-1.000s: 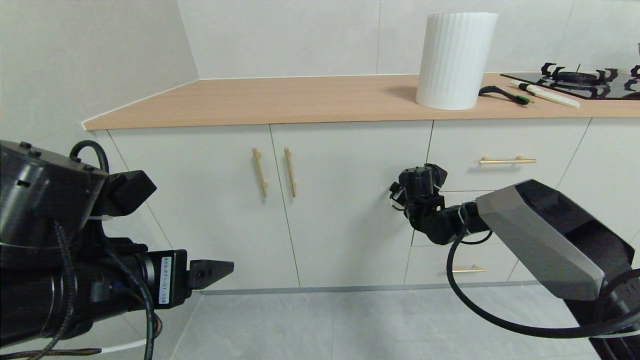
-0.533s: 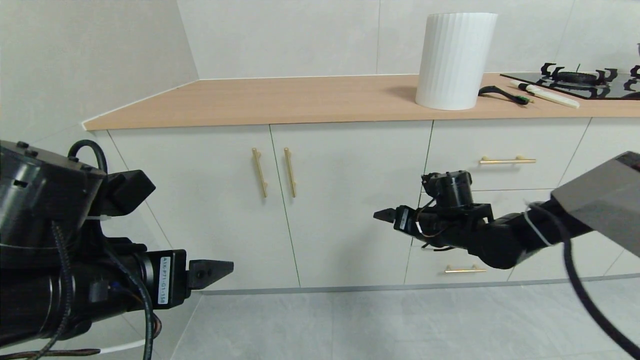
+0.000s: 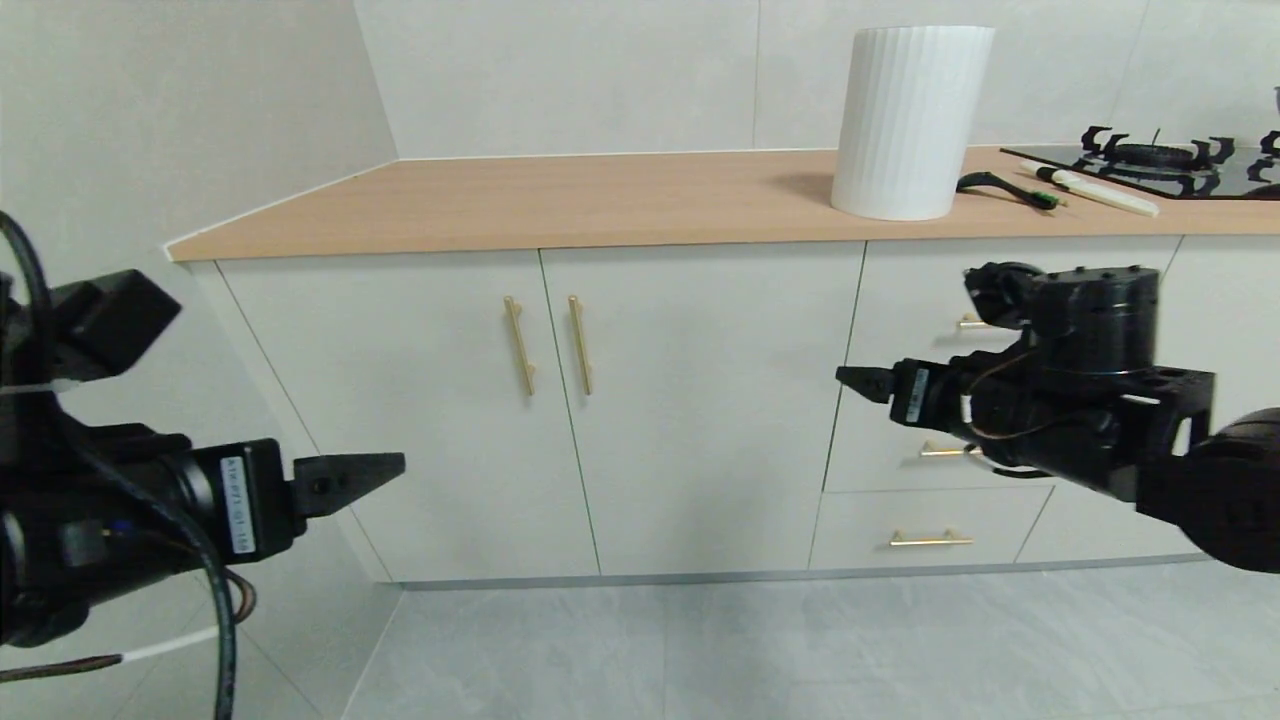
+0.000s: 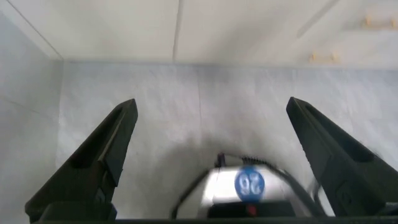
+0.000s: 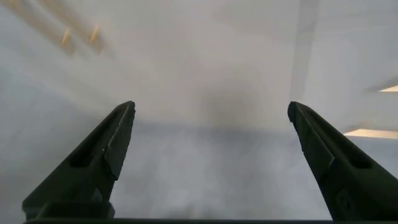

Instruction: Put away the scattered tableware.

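Observation:
On the wooden counter [image 3: 560, 205] stands a tall white ribbed holder [image 3: 910, 120]. Just right of it lie a black-handled utensil [image 3: 1003, 188] and a long white utensil [image 3: 1098, 190]. My left gripper [image 3: 352, 477] hangs low at the left, in front of the cabinet doors and well below the counter. It is open [image 4: 211, 107] with nothing held between its fingers. My right gripper [image 3: 862, 382] is held in front of the drawers, under the holder, pointing left. It is open [image 5: 211, 111] and holds nothing.
A black gas hob [image 3: 1165, 160] sits at the counter's right end. Two cabinet doors with gold handles [image 3: 548, 343] face me, and drawers with gold handles [image 3: 930, 540] are on the right. A wall [image 3: 150, 130] closes the left side. Grey tiled floor [image 3: 700, 650] lies below.
My right arm has unfolded and swung up and to the right, with its gripper now pointing left before the drawers. My left gripper has shifted left and upward.

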`<state>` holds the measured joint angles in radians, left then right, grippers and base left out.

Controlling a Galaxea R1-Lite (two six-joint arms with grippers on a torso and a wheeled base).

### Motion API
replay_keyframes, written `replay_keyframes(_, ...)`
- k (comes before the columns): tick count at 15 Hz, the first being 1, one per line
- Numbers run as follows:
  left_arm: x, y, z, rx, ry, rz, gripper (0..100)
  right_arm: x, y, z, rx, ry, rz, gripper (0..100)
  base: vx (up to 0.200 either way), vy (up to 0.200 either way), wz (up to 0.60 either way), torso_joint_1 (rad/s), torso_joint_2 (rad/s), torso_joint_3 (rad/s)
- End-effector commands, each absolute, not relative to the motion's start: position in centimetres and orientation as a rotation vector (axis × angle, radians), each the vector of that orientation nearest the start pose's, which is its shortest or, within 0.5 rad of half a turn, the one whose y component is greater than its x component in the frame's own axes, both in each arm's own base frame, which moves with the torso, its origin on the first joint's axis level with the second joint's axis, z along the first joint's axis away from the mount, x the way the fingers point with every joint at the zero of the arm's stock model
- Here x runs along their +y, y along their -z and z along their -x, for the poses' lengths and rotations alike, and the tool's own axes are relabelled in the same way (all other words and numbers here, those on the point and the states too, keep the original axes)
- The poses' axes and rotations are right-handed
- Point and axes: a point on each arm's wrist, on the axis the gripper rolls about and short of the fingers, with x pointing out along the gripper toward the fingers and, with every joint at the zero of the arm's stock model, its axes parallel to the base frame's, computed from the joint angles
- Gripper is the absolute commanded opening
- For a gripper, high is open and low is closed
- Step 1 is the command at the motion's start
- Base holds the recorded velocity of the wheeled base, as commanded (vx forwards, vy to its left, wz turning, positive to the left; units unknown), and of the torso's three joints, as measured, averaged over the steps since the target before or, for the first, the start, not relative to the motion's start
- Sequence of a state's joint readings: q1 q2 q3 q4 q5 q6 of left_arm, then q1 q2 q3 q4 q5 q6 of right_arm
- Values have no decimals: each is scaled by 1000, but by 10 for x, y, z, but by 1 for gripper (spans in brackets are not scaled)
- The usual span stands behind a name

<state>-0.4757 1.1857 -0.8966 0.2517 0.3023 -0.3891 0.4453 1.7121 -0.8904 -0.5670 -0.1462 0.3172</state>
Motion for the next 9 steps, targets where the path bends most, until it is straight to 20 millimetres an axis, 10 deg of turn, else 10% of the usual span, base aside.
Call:
replay_keyframes(1,-44,-263,-117,395,32,179,100,94,-231,-224,143,-173,-202,100,0,0,0,0,0,0)
replay_keyframes(9,18,-235,32,-50,-88,5,100,-2,-246,-37,-307,175,-105,100,0,0,0,0,0,0)
